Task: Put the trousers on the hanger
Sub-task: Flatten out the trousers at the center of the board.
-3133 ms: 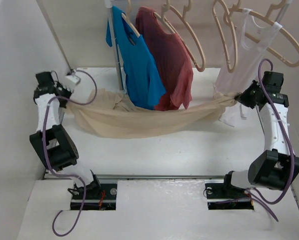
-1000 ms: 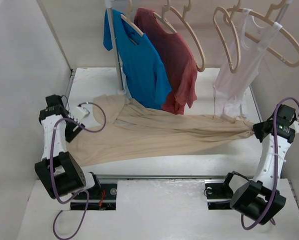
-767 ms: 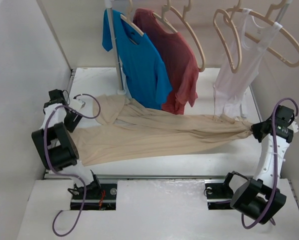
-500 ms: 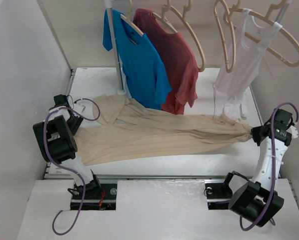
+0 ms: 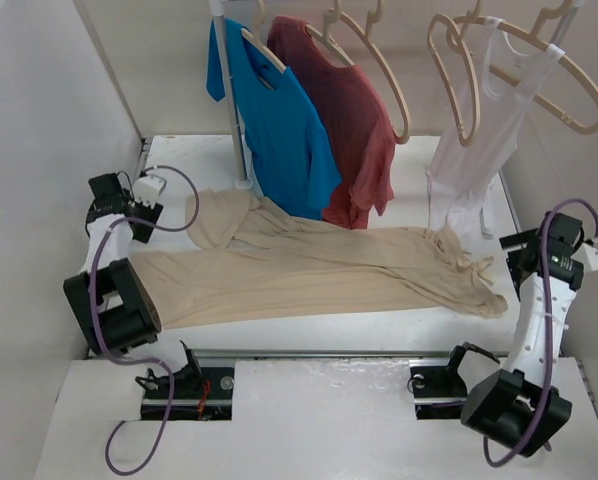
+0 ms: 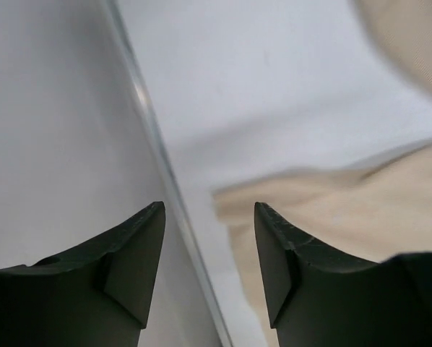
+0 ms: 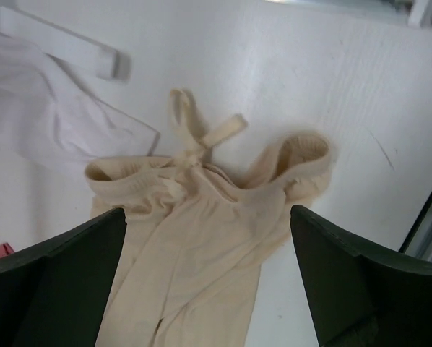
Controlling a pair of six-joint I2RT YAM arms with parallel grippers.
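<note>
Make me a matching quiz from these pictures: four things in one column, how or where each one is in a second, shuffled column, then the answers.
Column one:
1. trousers
2. blue T-shirt
3. white vest
4. right gripper

Column two:
A. fingers apart, holding nothing
B. hanging, rightmost garment
C. spread out on the table
D. hanging, leftmost garment

Pairs: 1-C, 2-D, 3-B, 4-A
</note>
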